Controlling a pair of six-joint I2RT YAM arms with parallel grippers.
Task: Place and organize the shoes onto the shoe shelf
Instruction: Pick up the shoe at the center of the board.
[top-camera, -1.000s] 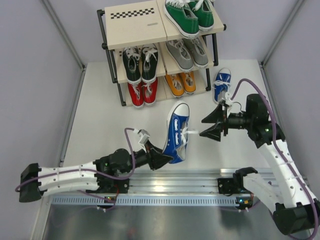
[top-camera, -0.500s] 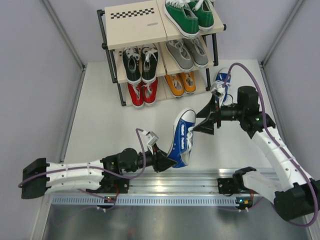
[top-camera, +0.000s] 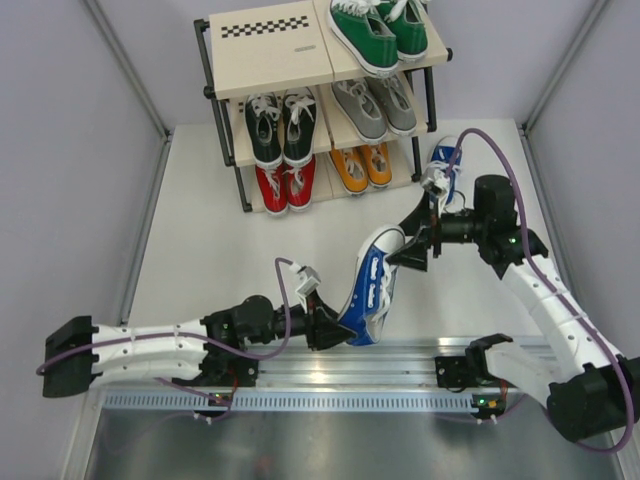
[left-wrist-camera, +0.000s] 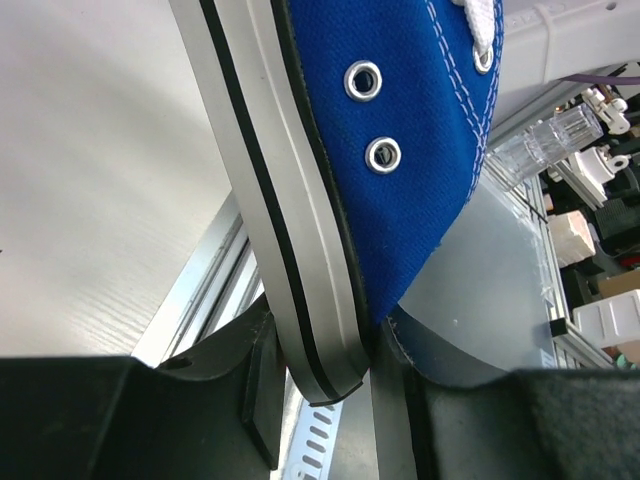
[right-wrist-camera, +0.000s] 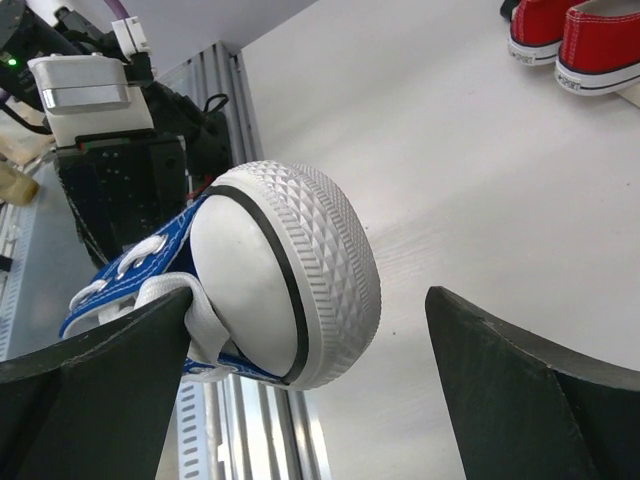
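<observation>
My left gripper (top-camera: 333, 330) is shut on the heel of a blue shoe (top-camera: 372, 288) and holds it above the table, toe pointing up and right. In the left wrist view its sole edge (left-wrist-camera: 290, 250) is pinched between the jaws (left-wrist-camera: 325, 372). My right gripper (top-camera: 408, 252) is open, its jaws straddling the white toe cap (right-wrist-camera: 300, 280) with a clear gap on one side. The second blue shoe (top-camera: 443, 168) lies on the table right of the shoe shelf (top-camera: 270, 45). The shelf holds green (top-camera: 380, 30), grey (top-camera: 375, 105), black (top-camera: 270, 125), red (top-camera: 285, 185) and orange (top-camera: 362, 165) pairs.
An aluminium rail (top-camera: 330, 372) runs along the near table edge under the held shoe. Grey walls close in both sides. The left half of the shelf's top board, with its checkered strip (top-camera: 265, 27), has nothing on it. The red pair (right-wrist-camera: 570, 40) shows far off.
The right gripper opened wide and swung in around the shoe's toe. The left arm moved the blue shoe slightly right and tilted its toe toward the right gripper.
</observation>
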